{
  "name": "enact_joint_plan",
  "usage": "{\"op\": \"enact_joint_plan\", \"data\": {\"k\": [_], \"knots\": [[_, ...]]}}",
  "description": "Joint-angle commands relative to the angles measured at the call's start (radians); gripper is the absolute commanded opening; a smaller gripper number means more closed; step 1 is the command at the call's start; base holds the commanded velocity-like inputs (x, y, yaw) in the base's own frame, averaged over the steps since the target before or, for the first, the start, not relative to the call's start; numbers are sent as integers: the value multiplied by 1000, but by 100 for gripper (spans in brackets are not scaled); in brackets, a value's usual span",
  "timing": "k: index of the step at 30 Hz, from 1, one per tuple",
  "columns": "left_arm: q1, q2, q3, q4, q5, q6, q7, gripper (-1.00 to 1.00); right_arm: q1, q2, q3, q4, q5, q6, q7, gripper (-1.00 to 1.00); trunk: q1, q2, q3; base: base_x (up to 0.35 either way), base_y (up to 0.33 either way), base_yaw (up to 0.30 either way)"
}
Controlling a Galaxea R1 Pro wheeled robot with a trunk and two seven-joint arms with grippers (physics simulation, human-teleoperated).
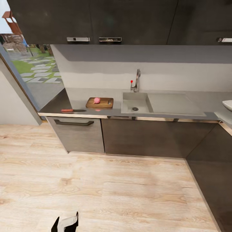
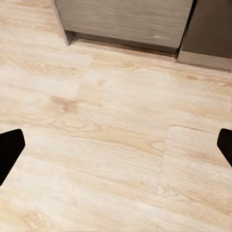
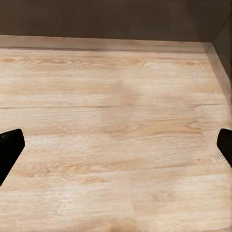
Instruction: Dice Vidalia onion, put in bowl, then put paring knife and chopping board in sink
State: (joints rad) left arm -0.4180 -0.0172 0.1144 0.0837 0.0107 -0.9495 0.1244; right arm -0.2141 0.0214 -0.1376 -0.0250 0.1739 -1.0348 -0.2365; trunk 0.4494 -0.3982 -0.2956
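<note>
The pinkish Vidalia onion (image 1: 96, 100) rests on the brown chopping board (image 1: 100, 103), which lies on the grey countertop (image 1: 80, 98) left of the sink (image 1: 134, 104). The paring knife (image 1: 73, 110) with its red-orange handle lies near the counter's front edge, left of the board. The white bowl (image 1: 228, 104) peeks in at the far right on the counter. My left gripper (image 2: 116, 145) hangs open over the wooden floor, fingertips (image 2: 9, 147) wide apart and nothing between them. My right gripper (image 3: 116, 147) is open above the floor as well, also holding nothing.
The counter stands some way ahead across a light wooden floor (image 1: 106, 190). Dark cabinets (image 1: 141, 137) run under it and turn a corner at the right. A chrome tap (image 1: 136, 80) rises behind the sink. A glass door (image 1: 29, 74) is at the left.
</note>
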Motion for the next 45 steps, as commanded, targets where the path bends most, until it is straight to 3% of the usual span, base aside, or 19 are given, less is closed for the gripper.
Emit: {"op": "enact_joint_plan", "data": {"k": [1, 2, 4, 14, 45], "knots": [[8, 4, 1, 4, -3, -32, 0, 100, -1, -2, -7, 0, 12, -2, -5, 100, 1, -2, -2, 0, 0, 0], [23, 10, 1, 4, -3, -78, 1, 100, -1, -6, -7, 0, 11, -2, -5, 100, 1, -2, -2, 0, 0, 0], [46, 18, 1, 4, -3, -98, 2, 100, -1, -11, -8, 0, 11, -2, -4, 100, 1, -2, -2, 0, 0, 0], [59, 40, 1, -1, -3, -76, 7, 100, -1, -6, -8, 0, 9, -4, -6, 100, 1, -2, 1, 0, 0, -44], [59, 42, 1, -2, -3, -45, 8, 100, -1, -8, -8, 0, 9, -5, -6, 100, 1, -2, 37, 0, 15, -196]]}}
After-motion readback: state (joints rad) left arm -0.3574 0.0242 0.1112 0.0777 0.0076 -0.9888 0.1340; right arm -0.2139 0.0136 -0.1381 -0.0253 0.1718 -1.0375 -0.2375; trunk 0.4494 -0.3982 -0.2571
